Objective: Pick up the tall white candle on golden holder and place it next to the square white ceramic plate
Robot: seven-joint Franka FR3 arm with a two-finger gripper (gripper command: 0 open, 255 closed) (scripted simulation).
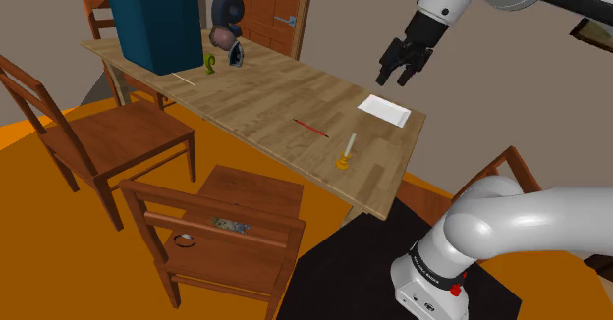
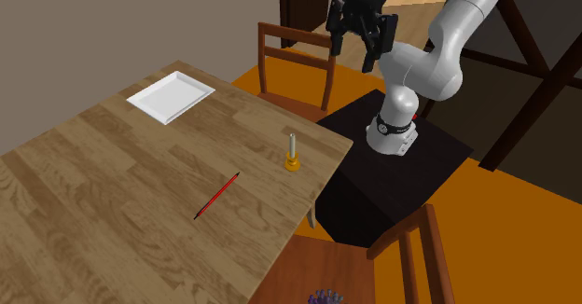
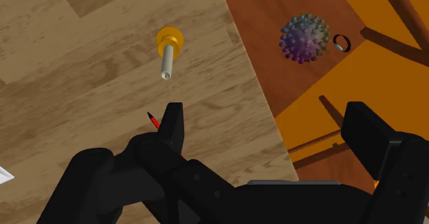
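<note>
Gripper hung in the air above the table, 2 fingers spread wide, nothing between them.

Candle, pale on a golden holder, stood on the table close to its edge, apart from everything else.

Shoulder view: square white plate lay at 1 o'clock from the candle, near but not touching. Red pencil lay at 10 o'clock from the candle. Gripper was also at 1 o'clock from it, higher up.

Second exterior view: plate at 10 o'clock from the candle, pencil at 8 o'clock.

Wrist view: candle sat beyond 1 fingertip. A spiky multicoloured ball and a small ring rested on a chair seat beside the table.
</note>
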